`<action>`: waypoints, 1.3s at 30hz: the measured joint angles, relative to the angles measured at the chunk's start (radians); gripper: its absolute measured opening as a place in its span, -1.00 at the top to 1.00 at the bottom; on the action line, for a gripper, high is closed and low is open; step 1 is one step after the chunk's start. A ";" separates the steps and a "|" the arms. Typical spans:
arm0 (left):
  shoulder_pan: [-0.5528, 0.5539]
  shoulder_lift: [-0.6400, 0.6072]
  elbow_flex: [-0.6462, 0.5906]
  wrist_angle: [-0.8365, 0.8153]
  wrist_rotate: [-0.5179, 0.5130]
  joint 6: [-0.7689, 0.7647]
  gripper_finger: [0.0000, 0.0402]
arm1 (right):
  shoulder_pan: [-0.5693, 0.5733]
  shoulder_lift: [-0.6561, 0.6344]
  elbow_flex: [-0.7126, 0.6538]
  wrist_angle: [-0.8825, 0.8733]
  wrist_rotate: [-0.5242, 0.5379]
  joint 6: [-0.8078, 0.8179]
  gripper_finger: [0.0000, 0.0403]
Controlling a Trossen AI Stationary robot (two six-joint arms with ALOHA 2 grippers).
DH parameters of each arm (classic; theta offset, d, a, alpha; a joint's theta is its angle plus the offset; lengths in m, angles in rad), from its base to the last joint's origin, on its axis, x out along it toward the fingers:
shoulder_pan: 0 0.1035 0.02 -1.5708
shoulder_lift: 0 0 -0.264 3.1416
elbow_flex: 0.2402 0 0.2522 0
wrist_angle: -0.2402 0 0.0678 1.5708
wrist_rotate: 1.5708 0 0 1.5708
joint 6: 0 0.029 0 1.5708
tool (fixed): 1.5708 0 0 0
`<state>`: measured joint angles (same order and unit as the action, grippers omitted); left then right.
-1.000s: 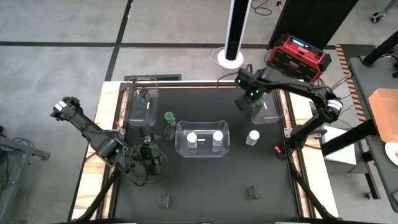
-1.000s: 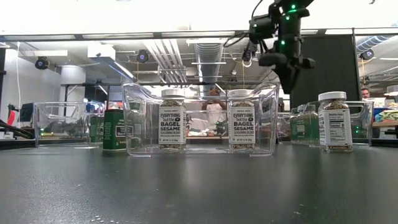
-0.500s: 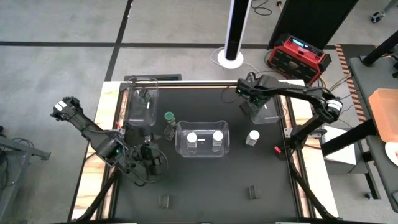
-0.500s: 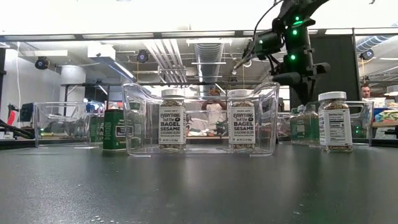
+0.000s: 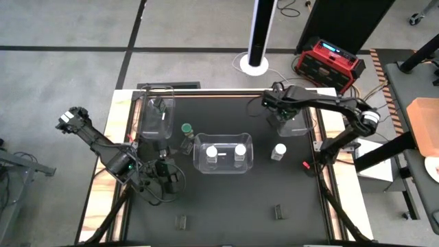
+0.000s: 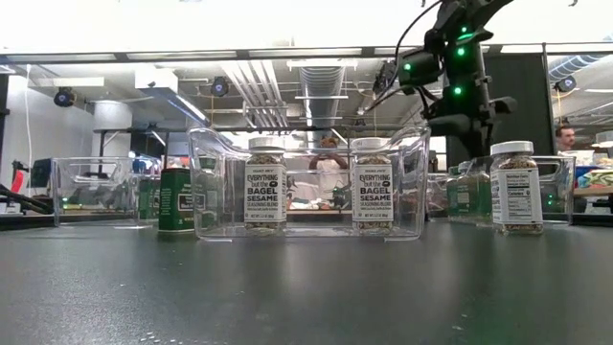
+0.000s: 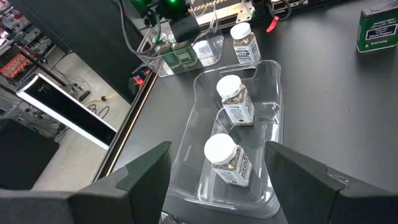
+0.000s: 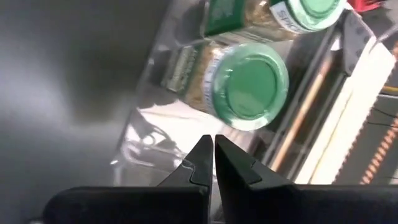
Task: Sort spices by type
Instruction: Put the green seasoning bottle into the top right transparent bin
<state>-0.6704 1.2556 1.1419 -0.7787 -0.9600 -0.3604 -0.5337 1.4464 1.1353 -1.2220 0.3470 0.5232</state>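
The right claw (image 8: pixel 213 163) hangs with its two dark, tapered fingers pressed together, nothing between them, over the clear plastic bin (image 5: pixel 293 127) at the desk's far right. In that bin stand round jars with smooth green lids (image 8: pixel 250 85), filled with a pale, grainy spice; a second green-lidded jar (image 8: pixel 311 11) sits just beside the first. Near that bin, on the open matte black desk (image 5: pixel 226 199), stands a lone white-lidded jar (image 5: pixel 278 151), a small cylinder with a paper label. At the desk's centre lies a larger clear bin (image 5: pixel 223 153) with rounded corners and glossy walls, holding two white-lidded jars (image 7: pixel 228 160) side by side and apart, labelled as bagel sesame blend. Just beside this bin on its left stand a green-lidded jar (image 5: pixel 186 129) and a dark green tin (image 6: pixel 176 200) of squarer shape. A third clear bin (image 5: pixel 157 118) lies at the far left with a dark-lidded item inside, too small to identify. The left claw (image 7: pixel 217 180) waits near the front left of the desk, its broad dark fingers spread wide and holding nothing, pointed toward the central bin.
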 joint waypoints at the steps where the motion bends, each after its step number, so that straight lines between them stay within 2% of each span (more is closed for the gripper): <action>1: 0.000 0.000 0.000 0.000 0.000 0.000 -0.20 | 0.006 -0.003 0.003 0.009 0.002 0.000 0.96; 8: 0.000 0.000 0.000 0.000 0.000 0.000 -0.20 | 0.019 -0.005 -0.001 0.121 0.048 -0.010 0.96; 22: 0.000 0.000 0.000 0.000 0.000 0.002 -0.20 | 0.019 -0.004 -0.049 0.126 0.077 0.002 0.96; 39: 0.001 0.000 0.000 0.000 0.000 0.002 -0.20 | 0.019 -0.005 -0.050 -0.048 0.133 0.036 0.95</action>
<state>-0.6697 1.2556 1.1419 -0.7788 -0.9602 -0.3580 -0.5148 1.4418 1.0855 -1.2699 0.4800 0.5589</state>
